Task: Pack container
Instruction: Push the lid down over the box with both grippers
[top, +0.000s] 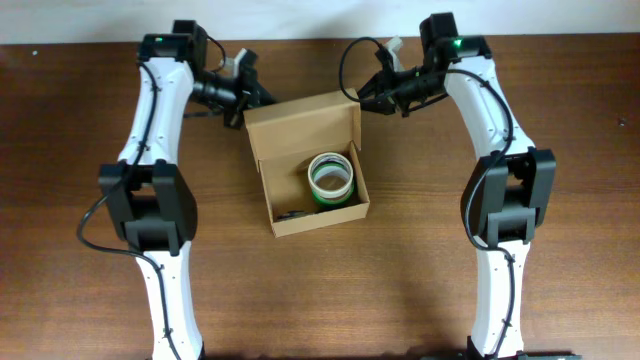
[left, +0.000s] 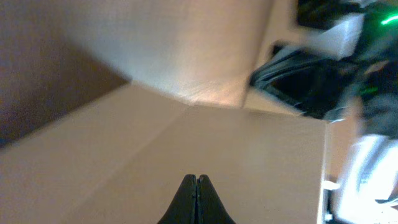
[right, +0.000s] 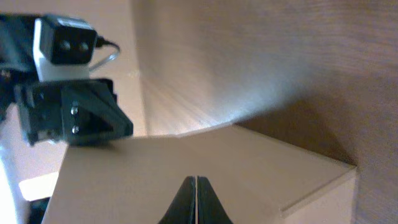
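The container (top: 318, 219), a tan cardboard box, sits open at mid-table with its flap lid (top: 300, 125) standing up at the back. Inside lie a green-and-white tape roll (top: 330, 176) and a small dark item (top: 293, 213). My left gripper (top: 243, 108) is shut at the lid's rear left edge. My right gripper (top: 362, 100) is shut at its rear right edge. In the left wrist view the shut fingers (left: 196, 179) point at the lid's cardboard (left: 255, 155). In the right wrist view the shut fingers (right: 195, 180) point at the lid (right: 124, 183). Neither holds anything.
The brown wooden table (top: 420, 290) surrounds the box. A pale wall strip runs along the far edge (top: 300, 20). The left arm's wrist camera (right: 65, 43) shows in the right wrist view; the right arm (left: 348, 56) shows blurred in the left wrist view.
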